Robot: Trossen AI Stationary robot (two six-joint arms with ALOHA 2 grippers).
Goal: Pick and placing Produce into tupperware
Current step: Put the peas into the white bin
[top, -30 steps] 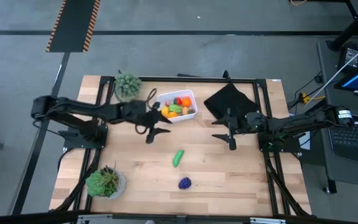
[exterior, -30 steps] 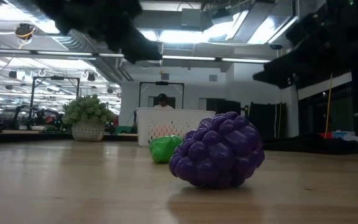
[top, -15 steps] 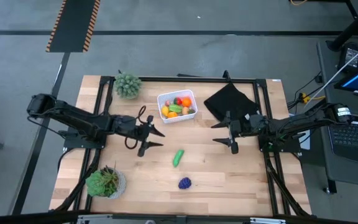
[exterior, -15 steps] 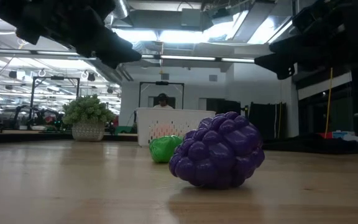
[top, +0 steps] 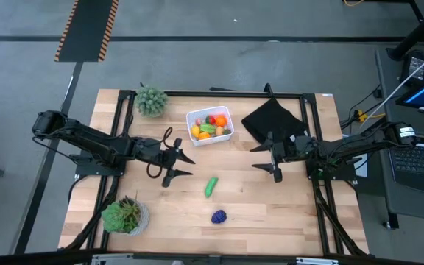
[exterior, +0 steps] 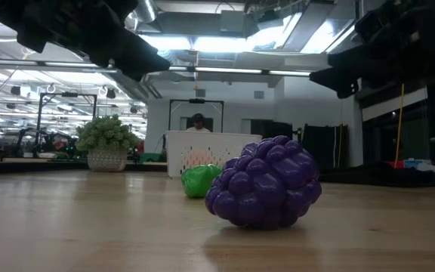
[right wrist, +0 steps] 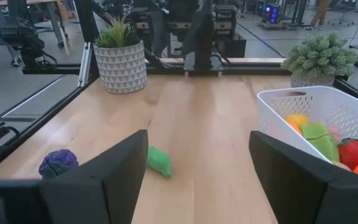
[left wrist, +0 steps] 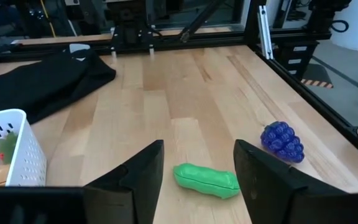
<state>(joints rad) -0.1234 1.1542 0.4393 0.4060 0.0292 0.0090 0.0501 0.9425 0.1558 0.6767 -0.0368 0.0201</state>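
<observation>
Nearest the front edge of the wooden table lies a purple grape cluster, and just beyond it a green vegetable: two pieces of produce loose. My left gripper hovers beside the green one, fingers apart, holding nothing. My right gripper hangs well apart from it, spread wide and empty, near the black cloth. Farther back, the white tupperware holds yellow, orange, red and green pieces. Two potted plants stand on my left. Beyond, a person shows in the room.
</observation>
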